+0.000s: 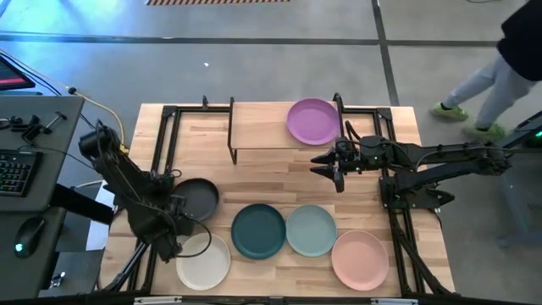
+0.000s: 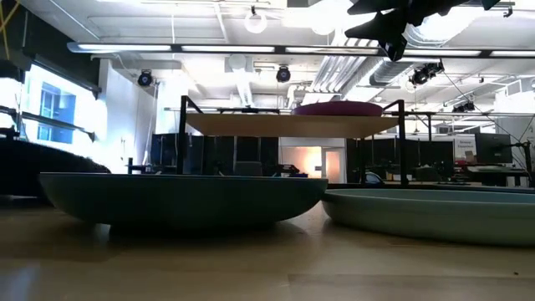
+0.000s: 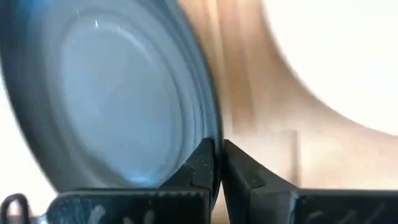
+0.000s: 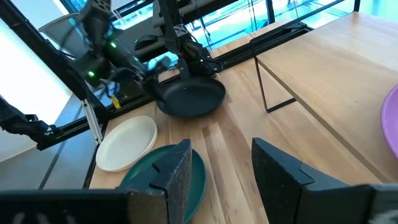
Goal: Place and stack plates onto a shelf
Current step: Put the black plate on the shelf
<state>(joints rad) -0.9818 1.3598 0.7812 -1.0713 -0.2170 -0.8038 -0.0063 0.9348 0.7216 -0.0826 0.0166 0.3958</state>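
My left gripper (image 1: pixel 175 206) is at the table's left and is shut on the black plate (image 1: pixel 198 199). My right gripper (image 1: pixel 332 169) hovers open in front of the shelf (image 1: pixel 262 127), touching nothing; its fingers stand apart in the right wrist view (image 4: pixel 224 168). The purple plate (image 1: pixel 312 121) sits flat on the shelf's right half. Flat on the tabletop near the front lie the cream-white plate (image 1: pixel 205 258), the dark teal plate (image 1: pixel 258 230), the pale blue-green plate (image 1: pixel 311 230) and the pink plate (image 1: pixel 360 258). My left gripper pinches the black plate's rim (image 3: pixel 211 127) between its two fingers, one on the inner face and one on the outer. The fingers come from the table's left side, slanting down. The plate (image 4: pixel 189 96) sits tilted in the hold; whether its free edge rests on the wood I cannot tell.
Black metal frames (image 1: pixel 169 127) run along both sides of the tabletop. The shelf's left half (image 1: pixel 254 127) is bare wood. A keyboard and mouse desk (image 1: pixel 25 169) stands left of the table. A person's legs (image 1: pixel 474 102) show on the floor at far right.
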